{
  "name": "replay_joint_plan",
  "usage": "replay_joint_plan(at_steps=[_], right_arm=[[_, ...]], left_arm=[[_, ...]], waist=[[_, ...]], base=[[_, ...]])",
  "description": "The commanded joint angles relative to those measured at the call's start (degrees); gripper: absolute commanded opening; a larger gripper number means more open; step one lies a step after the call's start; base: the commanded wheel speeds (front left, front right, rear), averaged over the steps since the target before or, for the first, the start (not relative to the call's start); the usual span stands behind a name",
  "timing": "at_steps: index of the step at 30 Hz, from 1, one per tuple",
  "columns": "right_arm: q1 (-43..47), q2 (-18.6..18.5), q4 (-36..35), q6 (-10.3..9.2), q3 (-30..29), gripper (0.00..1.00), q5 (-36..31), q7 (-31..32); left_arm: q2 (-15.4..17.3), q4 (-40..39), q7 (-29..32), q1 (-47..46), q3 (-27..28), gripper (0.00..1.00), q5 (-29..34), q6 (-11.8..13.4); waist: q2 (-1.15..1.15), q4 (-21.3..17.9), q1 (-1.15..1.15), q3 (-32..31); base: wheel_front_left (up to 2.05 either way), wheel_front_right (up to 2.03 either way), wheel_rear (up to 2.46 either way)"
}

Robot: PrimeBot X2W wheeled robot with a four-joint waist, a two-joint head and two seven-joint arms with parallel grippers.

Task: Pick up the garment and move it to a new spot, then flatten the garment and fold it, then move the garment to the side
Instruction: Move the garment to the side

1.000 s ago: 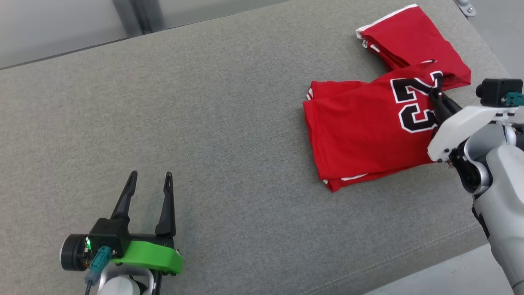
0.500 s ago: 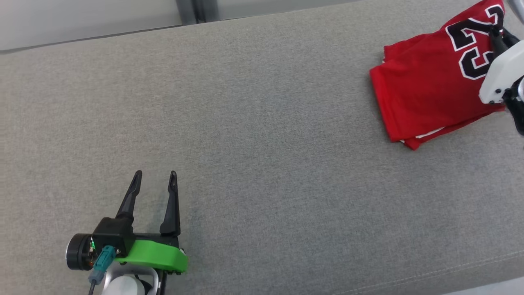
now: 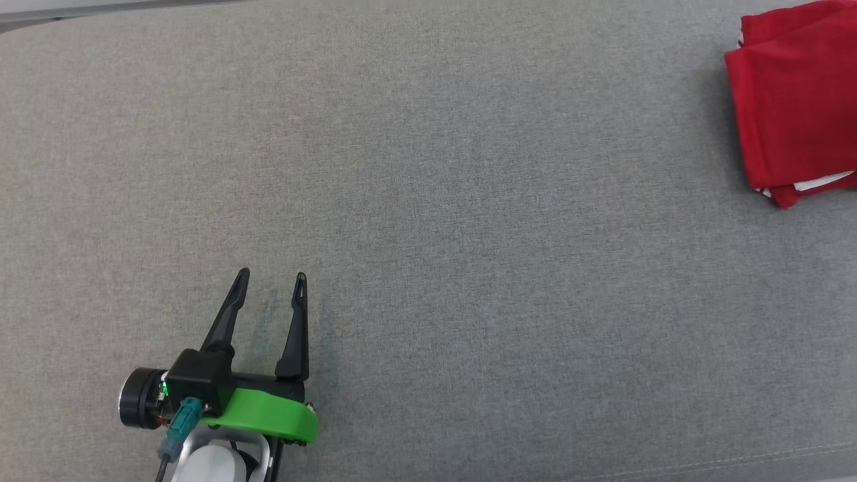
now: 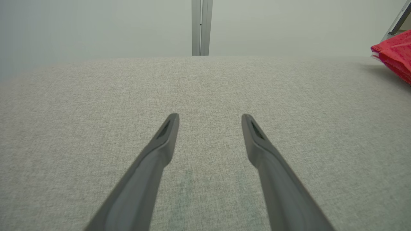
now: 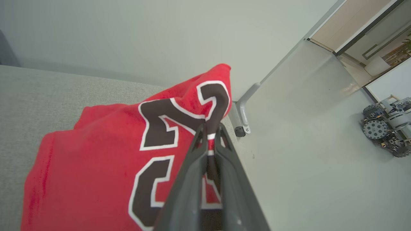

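The red jersey (image 5: pixel 96 154) is soft, light and limp, so I judge it will sag and come unfolded if lifted by a single pinch. A doubled edge or corner should give the surest hold. It sits folded at the far right of the grey worktop (image 3: pixel 469 201). The right claw (image 5: pixel 210 129) is clenched on a raised fold at the printed number. The left claw (image 3: pixel 270 274) is spread wide and holds nothing, well apart from the jersey.

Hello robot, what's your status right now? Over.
Left end effector open, empty, over grey fabric surface. Right end effector shut on folded red jersey with black numerals. No obstacle seen.
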Motion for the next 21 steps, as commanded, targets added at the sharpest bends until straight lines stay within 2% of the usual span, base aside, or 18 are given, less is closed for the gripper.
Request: replay_joint_plan(at_steps=[1, 5, 14, 15, 16, 17, 18, 21], right_arm=[[-0.91, -1.62, 0.71, -0.09, 0.53, 0.00, -3.19, -0.13], [-2.22, -3.74, 2.74, -0.09, -0.51, 0.00, -8.72, -1.28], [-2.14, -3.03, 5.33, -0.09, -9.81, 0.00, -19.91, -3.99], [-2.16, -2.74, 5.37, -0.09, -11.45, 0.15, -21.16, -4.37], [-2.07, -2.48, 5.37, -0.09, -12.70, 0.42, -22.24, -4.58], [-1.92, -2.07, 5.22, -0.09, -14.28, 0.82, -23.37, -5.06], [-1.71, -1.67, 5.13, -0.09, -15.60, 1.00, -24.22, -5.46], [-0.62, -0.22, 4.66, -0.09, -18.91, 1.00, -27.95, -6.71]], left_arm=[[0.57, -0.40, -0.15, -1.01, -0.12, 1.00, 0.64, -0.37], [1.02, -1.02, -0.14, -1.51, -0.68, 1.00, 1.17, -0.42], [2.21, -2.91, 0.58, -1.67, -1.15, 1.00, 1.61, 0.08], [2.38, -3.10, 0.72, -1.57, -1.12, 1.00, 1.56, 0.15], [2.50, -3.27, 0.72, -1.51, -1.11, 1.00, 1.58, 0.16], [2.60, -3.49, 0.73, -1.46, -1.10, 1.00, 1.56, 0.28], [2.67, -3.64, 0.80, -1.44, -1.09, 1.00, 1.52, 0.33], [3.00, -4.07, 1.07, -1.24, -1.01, 1.00, 1.38, 0.51]], waist=[[0.00, 1.24, 0.00, 1.97], [0.00, 1.83, 0.00, 4.05], [0.00, 2.95, 0.00, 7.98], [0.00, 3.02, 0.00, 8.28], [0.00, 3.06, 0.00, 8.50], [0.00, 3.08, 0.00, 8.79], [0.00, 3.08, 0.00, 8.94], [0.00, 2.91, 0.00, 9.27]], base=[[0.00, 0.00, 0.00], [0.00, 0.00, 0.00], [0.00, 0.00, 0.00], [0.00, 0.00, 0.00], [0.00, 0.00, 0.00], [0.00, 0.00, 0.00], [0.00, 0.00, 0.00], [0.00, 0.00, 0.00]])
